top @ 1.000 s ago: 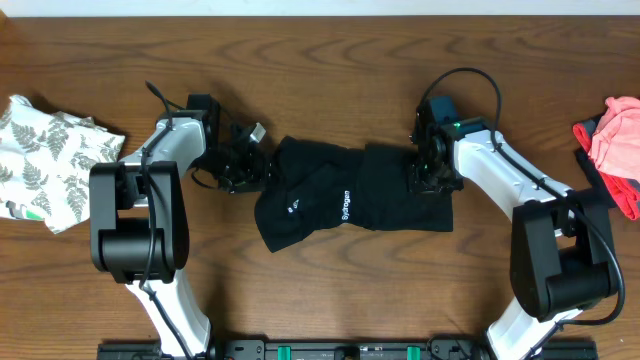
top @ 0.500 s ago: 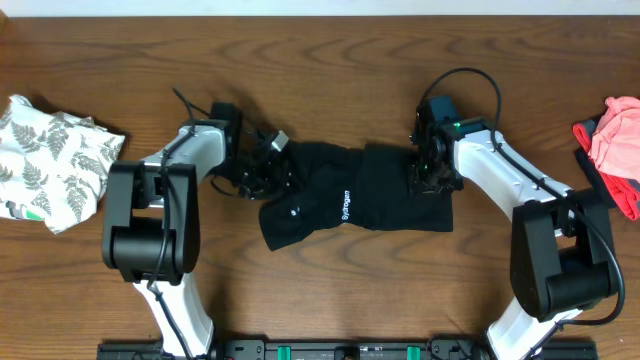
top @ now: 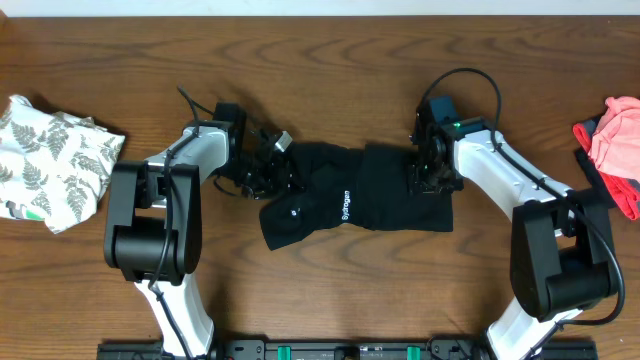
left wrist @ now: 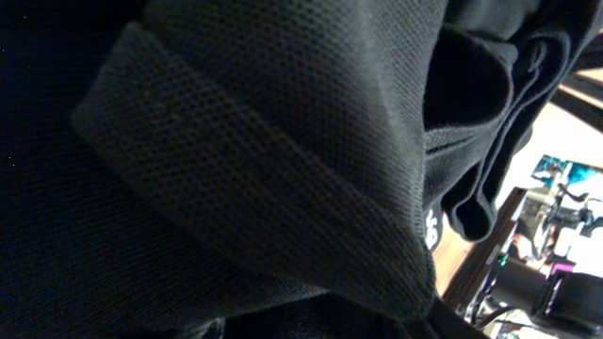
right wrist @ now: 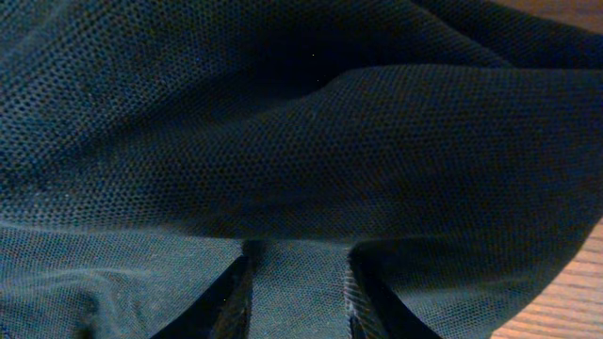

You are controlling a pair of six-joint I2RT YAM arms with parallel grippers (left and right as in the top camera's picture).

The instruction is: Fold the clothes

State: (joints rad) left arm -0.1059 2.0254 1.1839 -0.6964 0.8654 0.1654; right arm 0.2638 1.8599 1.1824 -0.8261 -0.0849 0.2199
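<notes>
White fern-print piece [top: 55, 160] heaped at far left of the table [top: 330, 60]. Left gripper [top: 282, 178] sits at the left edge of the black garment [top: 350, 200], which lies rumpled at table centre; its wrist view is mostly black mesh; it is part open, but cannot tell whether it grips. Right gripper [top: 432, 176] is on the garment's right end, fingers [right wrist: 236, 294] narrowly apart with cloth loose beneath them; pink piece [top: 618, 140] at far right.

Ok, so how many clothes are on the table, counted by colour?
Plain black garment: 1
White fern-print garment: 1
Pink garment: 1
Black piece with red trim: 1
Total: 4
</notes>
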